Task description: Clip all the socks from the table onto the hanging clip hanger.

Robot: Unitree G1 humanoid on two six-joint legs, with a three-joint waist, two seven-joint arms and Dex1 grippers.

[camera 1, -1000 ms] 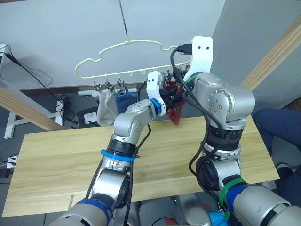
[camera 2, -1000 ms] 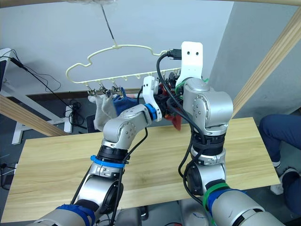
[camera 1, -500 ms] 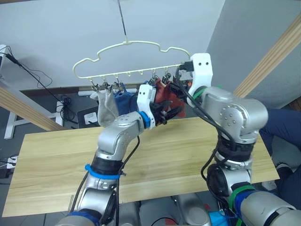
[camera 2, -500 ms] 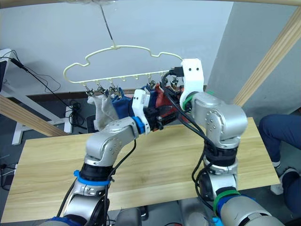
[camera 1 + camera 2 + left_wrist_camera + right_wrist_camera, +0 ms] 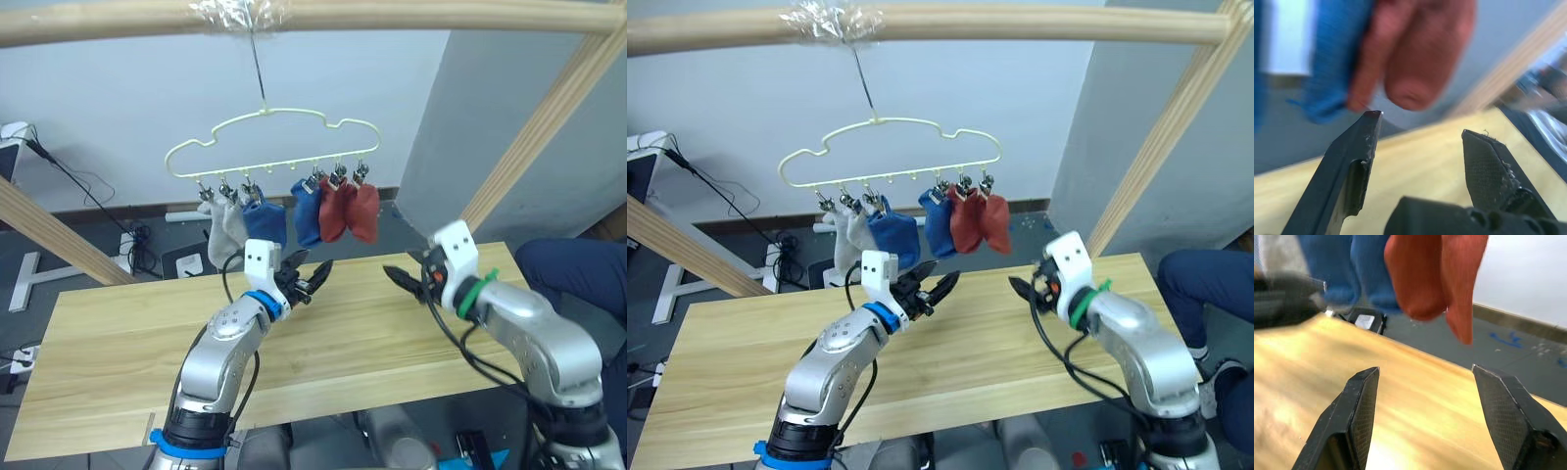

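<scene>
Left eye view: pale yellow wire clip hanger [image 5: 269, 140] with cloud-like outline hanging by thin hook from round wooden beam [image 5: 294, 17], all six short socks clipped along it, from left two light grey socks [image 5: 222, 224], two blue socks [image 5: 286, 217], two rust-red socks [image 5: 350, 211]. Below, wide pale-yellow plank table [image 5: 108, 333]. Left end effector [image 5: 306, 282] raised over table's far edge, fingers spread, holding nothing; right end effector [image 5: 403, 280] likewise spread and empty, well apart from it.

Socks [image 5: 294, 211] hang from clip hanger [image 5: 274, 137] behind table [image 5: 108, 323]
</scene>
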